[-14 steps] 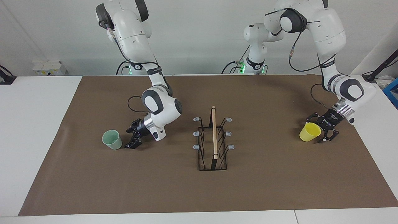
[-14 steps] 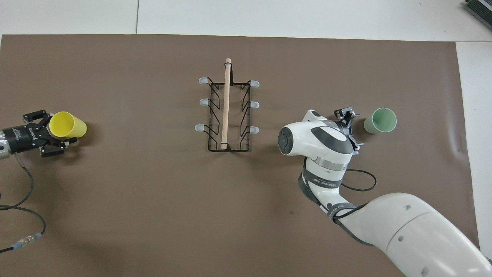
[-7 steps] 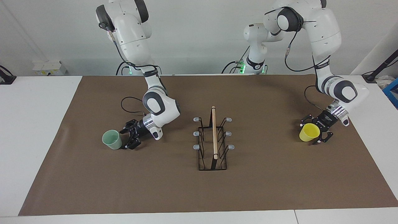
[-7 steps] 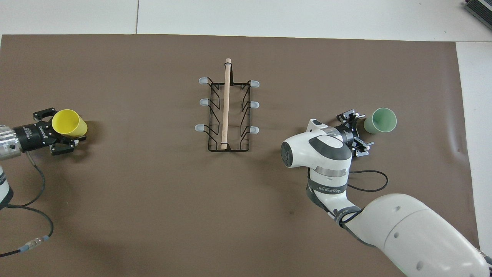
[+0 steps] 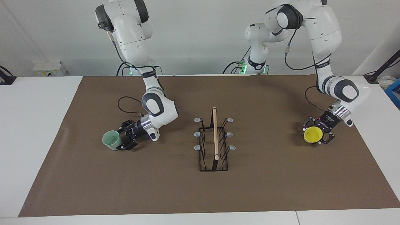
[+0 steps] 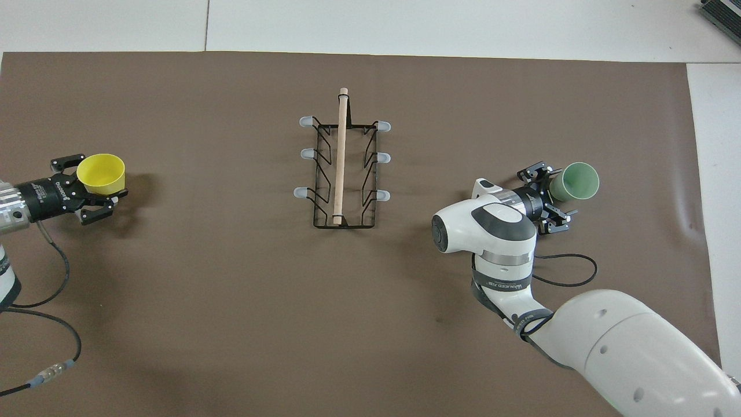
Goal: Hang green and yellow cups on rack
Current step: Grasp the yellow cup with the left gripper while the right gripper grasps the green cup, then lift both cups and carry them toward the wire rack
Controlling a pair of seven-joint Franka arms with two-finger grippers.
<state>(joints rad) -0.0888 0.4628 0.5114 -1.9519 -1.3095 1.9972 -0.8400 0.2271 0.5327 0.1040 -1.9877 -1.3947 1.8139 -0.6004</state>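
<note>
Rack (image 5: 214,142) stands between the two cups (image 5: 111,140).

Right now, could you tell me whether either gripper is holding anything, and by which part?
The left gripper holds the yellow cup by its lower body. The right gripper brackets the green cup; it is not gripping it.

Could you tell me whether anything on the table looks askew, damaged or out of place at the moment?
Nothing stands out. The rack stands square on the brown mat, its pegs bare. The yellow cup is tilted only because the left tool holds it; the green cup sits upright between the right tool's fingers.
</note>
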